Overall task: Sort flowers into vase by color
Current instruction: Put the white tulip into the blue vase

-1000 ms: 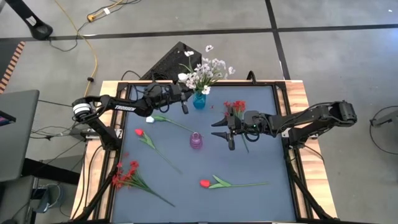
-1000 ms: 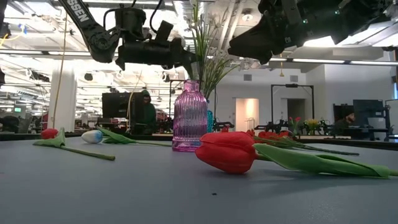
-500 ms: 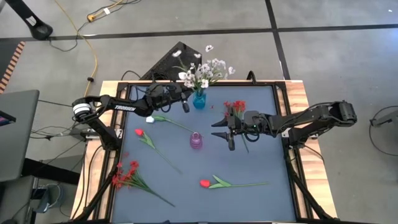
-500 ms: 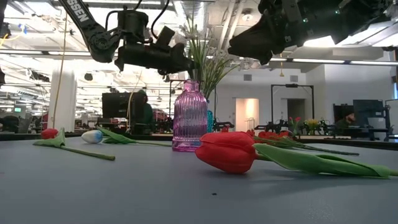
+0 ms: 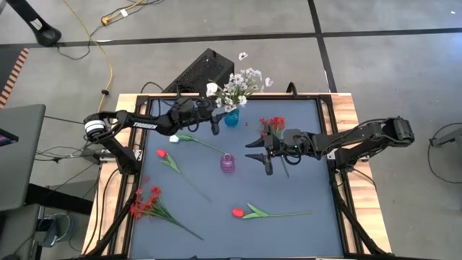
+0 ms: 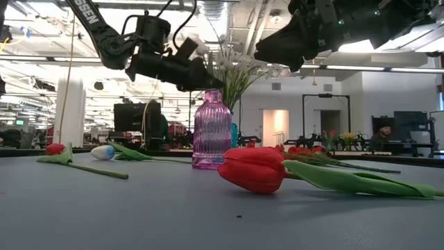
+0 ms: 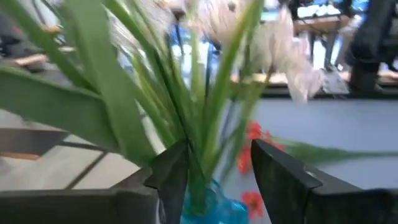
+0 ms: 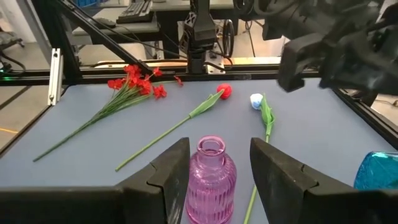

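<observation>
White small-blossom sprays (image 5: 238,85) on thin green stems stand in the blue vase (image 5: 231,117), between the left hand's (image 5: 215,119) parted fingers.

Dark blue-grey table top (image 5: 216,217) in a pale wooden frame, strewn with artificial flowers and two vases.

A small ribbed pink glass vase (image 5: 227,164) stands near the middle; a blue glass vase (image 5: 231,118) full of white-blossom sprays stands at the far edge. A white tulip (image 5: 174,139) and a red tulip (image 5: 161,154) lie on the left, a red clustered spray (image 5: 144,202) at the near left. Another red tulip (image 5: 237,213) lies at the near centre, and a red spray (image 5: 273,124) lies right of the blue vase.
</observation>
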